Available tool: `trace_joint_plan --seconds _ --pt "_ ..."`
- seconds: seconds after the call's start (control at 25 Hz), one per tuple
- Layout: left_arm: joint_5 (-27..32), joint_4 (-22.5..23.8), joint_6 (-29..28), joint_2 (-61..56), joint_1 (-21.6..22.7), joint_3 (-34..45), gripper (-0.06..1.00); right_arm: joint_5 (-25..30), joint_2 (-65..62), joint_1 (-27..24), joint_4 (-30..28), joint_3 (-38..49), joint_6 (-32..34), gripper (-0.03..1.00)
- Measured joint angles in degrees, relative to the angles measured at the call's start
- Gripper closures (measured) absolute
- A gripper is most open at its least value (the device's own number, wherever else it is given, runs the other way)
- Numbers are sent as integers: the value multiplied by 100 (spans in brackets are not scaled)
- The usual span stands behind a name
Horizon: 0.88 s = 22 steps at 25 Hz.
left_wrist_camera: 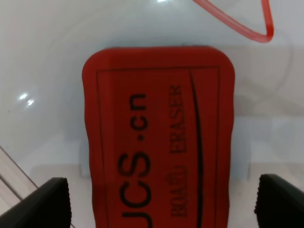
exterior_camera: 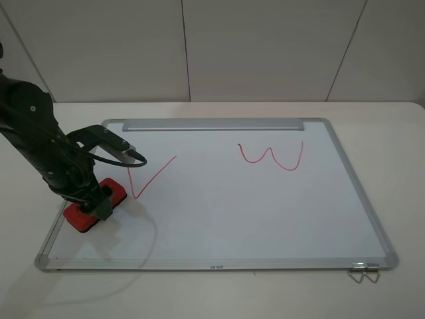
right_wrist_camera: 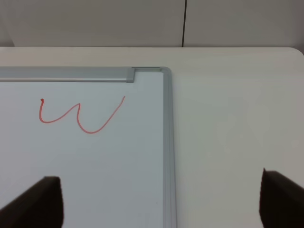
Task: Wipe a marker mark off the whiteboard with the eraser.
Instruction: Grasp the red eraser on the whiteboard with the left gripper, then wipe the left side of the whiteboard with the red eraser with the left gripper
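OPEN: whiteboard (exterior_camera: 252,212) centre and right | BLOCKED: near-left corner, eraser (exterior_camera: 78,218) under left arm (exterior_camera: 40,143) | RAISED: tray strip (exterior_camera: 212,124), far edge

The red eraser (exterior_camera: 78,217) with dark lettering lies flat on the whiteboard (exterior_camera: 239,212) near its left front corner, just beside the thin red V-shaped marker mark (exterior_camera: 153,175).

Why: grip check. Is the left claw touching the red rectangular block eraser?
Apart. Left wrist view shows gaps between the open left claw and the eraser.
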Motion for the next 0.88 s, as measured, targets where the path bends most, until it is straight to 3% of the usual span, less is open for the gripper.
trace_joint_plan --seconds 0.36,0.64,0.88 --pt "-35 -11 0 11 0 0 18 0 0 0 0 0 0 26" --pt "-39 -23 0 11 0 0 38 0 0 0 0 0 0 26" --pt "-39 -23 0 11 0 0 38 0 0 0 0 0 0 26"
